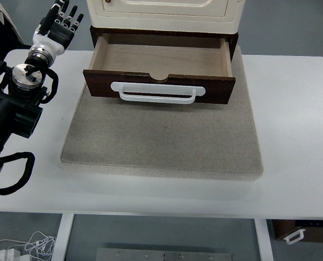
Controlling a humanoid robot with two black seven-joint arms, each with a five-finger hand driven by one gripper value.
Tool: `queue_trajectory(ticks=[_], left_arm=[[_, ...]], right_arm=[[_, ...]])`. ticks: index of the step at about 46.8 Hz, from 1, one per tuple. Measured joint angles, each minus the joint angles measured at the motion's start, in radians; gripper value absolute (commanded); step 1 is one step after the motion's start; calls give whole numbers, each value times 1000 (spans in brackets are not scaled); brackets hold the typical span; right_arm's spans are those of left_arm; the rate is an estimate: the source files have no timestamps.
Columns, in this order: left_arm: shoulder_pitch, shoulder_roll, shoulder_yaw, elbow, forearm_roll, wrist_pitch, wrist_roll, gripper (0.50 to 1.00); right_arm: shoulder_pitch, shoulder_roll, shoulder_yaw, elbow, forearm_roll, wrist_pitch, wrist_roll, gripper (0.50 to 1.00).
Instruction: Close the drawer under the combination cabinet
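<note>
The cream combination cabinet (167, 12) stands at the back centre on a grey mat (161, 138). Its dark brown drawer (159, 84) is pulled out toward me, showing an empty wooden inside, with a white handle (157, 93) across its front. My left hand (58, 24) is raised at the upper left, to the left of the cabinet and apart from it, fingers spread and pointing up, holding nothing. The left arm (17, 103) runs along the left edge. The right arm is out of view.
The white table (292, 109) reaches past the mat on both sides. Below the table at the right lies another dark drawer with a white handle (294, 235). White cables (28, 246) lie on the floor at the lower left.
</note>
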Motion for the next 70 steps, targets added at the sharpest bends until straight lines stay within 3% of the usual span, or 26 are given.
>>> queue_trajectory(ticks=[28, 37, 45, 59, 70], left_arm=[[-16, 7, 8, 1, 11, -35, 2, 1000], [-25, 26, 21, 1, 13, -95, 2, 1000], [-62, 87, 37, -8, 15, -101, 2, 1000], [-98, 232, 43, -232, 21, -92, -6, 1000], [-147, 314, 61, -460, 150, -93, -7, 1000]], right_arm=[[0, 0, 0, 0, 0, 0, 0, 952], [0, 0, 0, 0, 0, 0, 0, 952], [0, 0, 0, 0, 0, 0, 0, 952], [0, 0, 0, 0, 0, 0, 0, 952], [0, 0, 1, 0, 0, 0, 0, 952]])
